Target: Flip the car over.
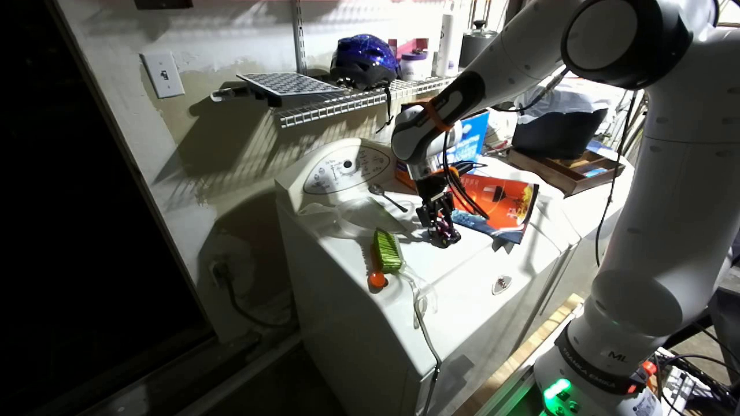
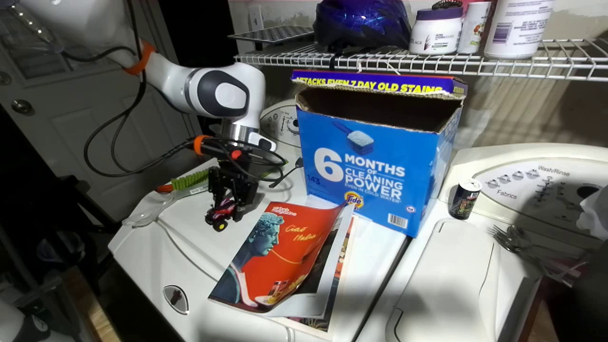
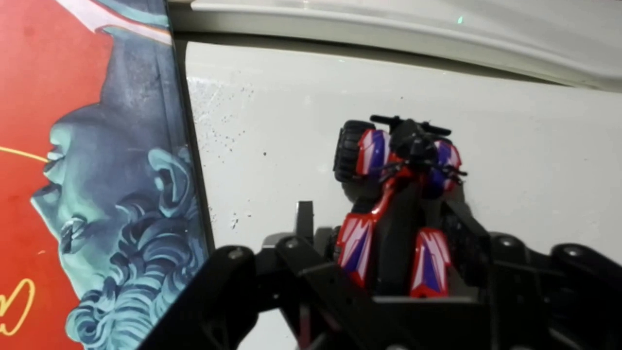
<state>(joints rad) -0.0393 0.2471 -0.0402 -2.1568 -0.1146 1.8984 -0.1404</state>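
Counter: white top, magazine reaching towards its front edge. Gripper: jaws parted astride the car, gap visible on the magazine side; contact opposite I cannot confirm. Car: right way up, well in from all corners, between front and rear edges. I judge it light and stiff; rear fenders probably slippery, front bar fragile. I recommend gripping low across the rear.
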